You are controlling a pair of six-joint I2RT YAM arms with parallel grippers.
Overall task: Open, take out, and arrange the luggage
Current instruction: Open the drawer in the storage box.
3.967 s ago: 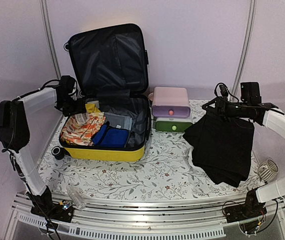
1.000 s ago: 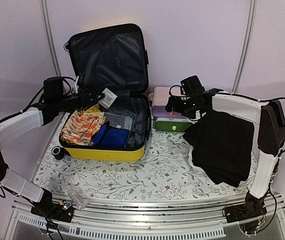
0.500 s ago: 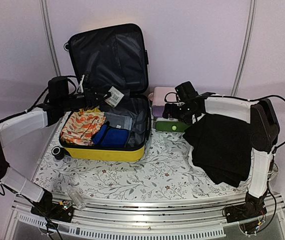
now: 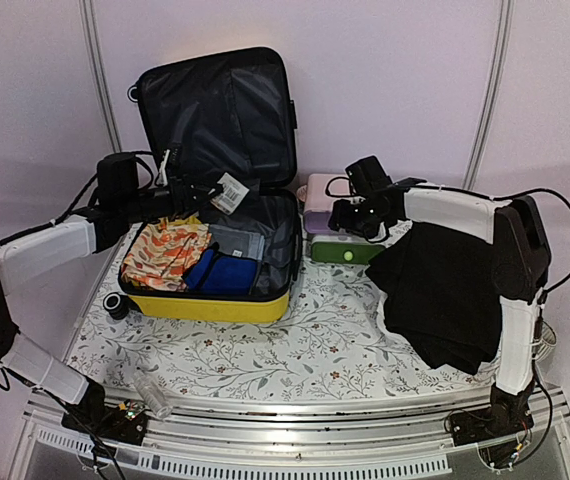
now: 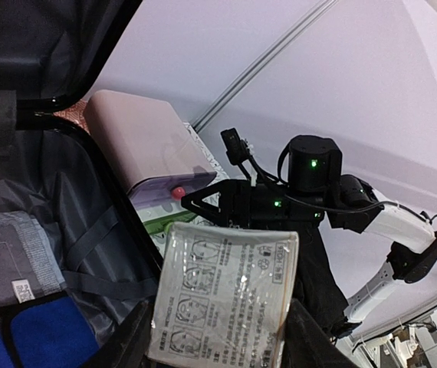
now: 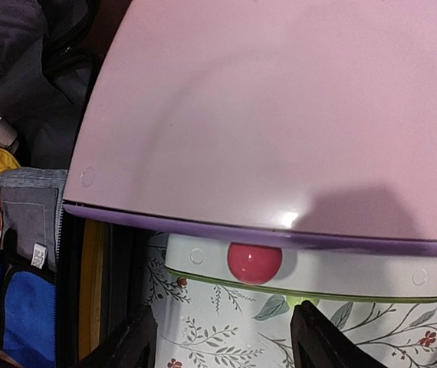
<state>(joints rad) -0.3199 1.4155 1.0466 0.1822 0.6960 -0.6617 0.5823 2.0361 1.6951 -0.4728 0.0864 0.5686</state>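
Note:
The luggage (image 4: 205, 305), a yellow hard-shell case, lies open at back left with its black-lined lid (image 4: 220, 115) upright. An orange floral cloth (image 4: 165, 255), a blue item (image 4: 223, 272) and a grey item (image 4: 237, 243) lie inside. My left gripper (image 4: 205, 192) hovers over the open case, shut on a clear printed packet (image 5: 222, 295). My right gripper (image 6: 226, 326) hangs open just in front of the pink-and-green drawer box (image 6: 280, 115). Its fingers stand on either side of the red knob (image 6: 254, 262), and nothing is between them.
A black garment (image 4: 445, 290) lies spread on the floral table cover at the right. The drawer box (image 4: 330, 188) stands directly right of the case. A small black cylinder (image 4: 117, 305) sits by the case's front left corner, and a clear bottle (image 4: 150, 392) lies near the front edge.
Four seconds ago the right gripper hovered open over the black garment at the far right; it has since swung left to the drawer box. The left gripper lifted the packet out over the case.

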